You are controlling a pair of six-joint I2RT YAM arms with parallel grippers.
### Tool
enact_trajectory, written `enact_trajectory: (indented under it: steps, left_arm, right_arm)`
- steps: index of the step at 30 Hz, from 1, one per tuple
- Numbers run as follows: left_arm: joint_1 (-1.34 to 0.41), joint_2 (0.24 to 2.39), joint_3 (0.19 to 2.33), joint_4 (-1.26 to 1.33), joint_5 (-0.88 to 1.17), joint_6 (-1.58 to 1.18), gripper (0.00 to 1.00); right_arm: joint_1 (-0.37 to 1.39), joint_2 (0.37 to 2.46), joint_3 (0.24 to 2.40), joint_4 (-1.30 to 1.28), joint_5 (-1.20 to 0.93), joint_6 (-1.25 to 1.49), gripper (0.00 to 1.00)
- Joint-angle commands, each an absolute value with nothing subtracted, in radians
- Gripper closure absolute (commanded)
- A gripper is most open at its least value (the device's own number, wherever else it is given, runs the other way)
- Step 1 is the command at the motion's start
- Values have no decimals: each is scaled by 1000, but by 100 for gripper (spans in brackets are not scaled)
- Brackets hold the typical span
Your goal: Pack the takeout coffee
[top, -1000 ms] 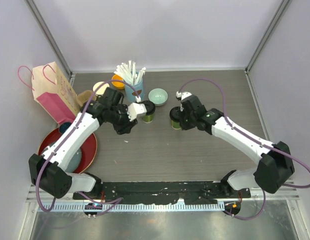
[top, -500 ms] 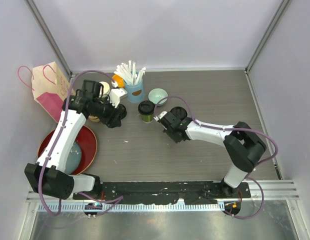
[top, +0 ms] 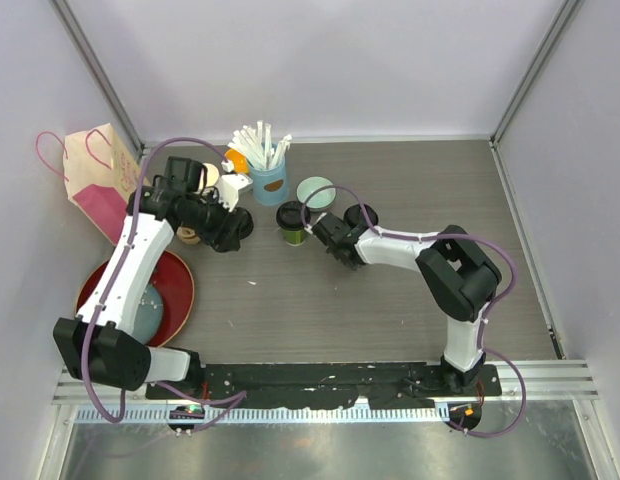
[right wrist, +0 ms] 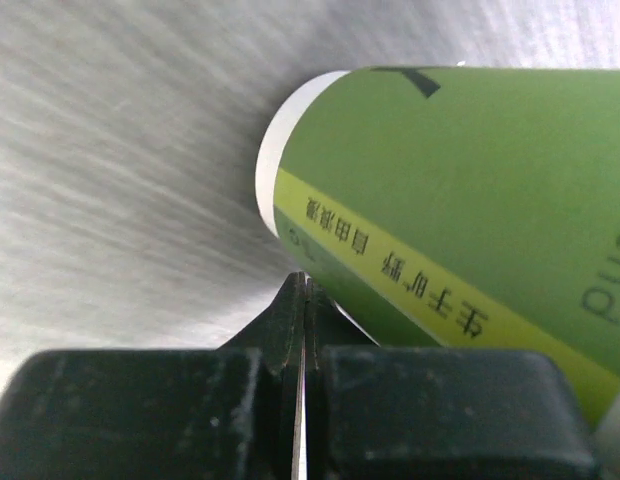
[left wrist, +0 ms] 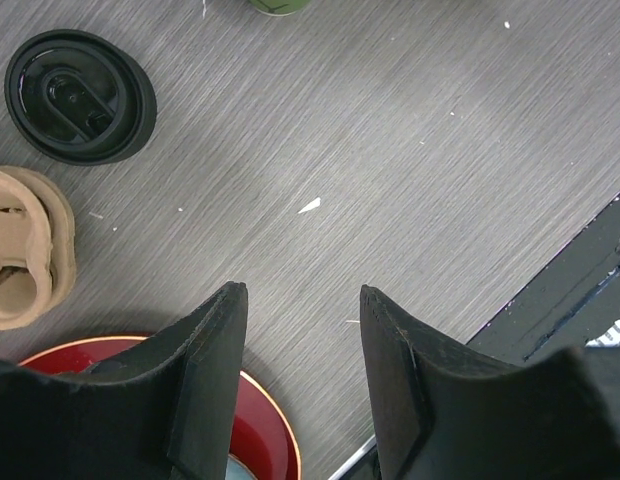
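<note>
One dark-green cup with a black lid stands mid-table. The second cup, to its right, fills much of the right wrist view. My right gripper is shut and empty, and its tips are by the second cup's lower wall. A dark round top, probably the second cup's lid, shows just behind my right wrist, mostly hidden. A loose black lid lies flat on the table and also shows in the left wrist view. My left gripper is open and empty above the table, left of the cup.
A pink paper bag stands at the far left. A red tray lies under my left arm. A cardboard cup carrier sits beside the loose lid. The blue cup of straws and pale green bowl stand behind the cup.
My right gripper has come down beside the right-hand cup. My left gripper pulled back left from the mid-table cup a second ago, then stayed nearly still.
</note>
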State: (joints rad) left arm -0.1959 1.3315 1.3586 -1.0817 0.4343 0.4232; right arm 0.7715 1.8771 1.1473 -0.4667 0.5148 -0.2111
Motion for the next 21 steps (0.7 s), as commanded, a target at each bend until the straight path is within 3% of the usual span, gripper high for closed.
enact_trajectory:
  steps: [1,21]
  left_arm:
    - [-183,1348,1397,-1060,410,426,48]
    - [-175,1368,1396,-1055,390,437,48]
  right_arm:
    - [736,1896,1212,-434,580,-255,99]
    - [646,2008,1341,-405,568,-367,99]
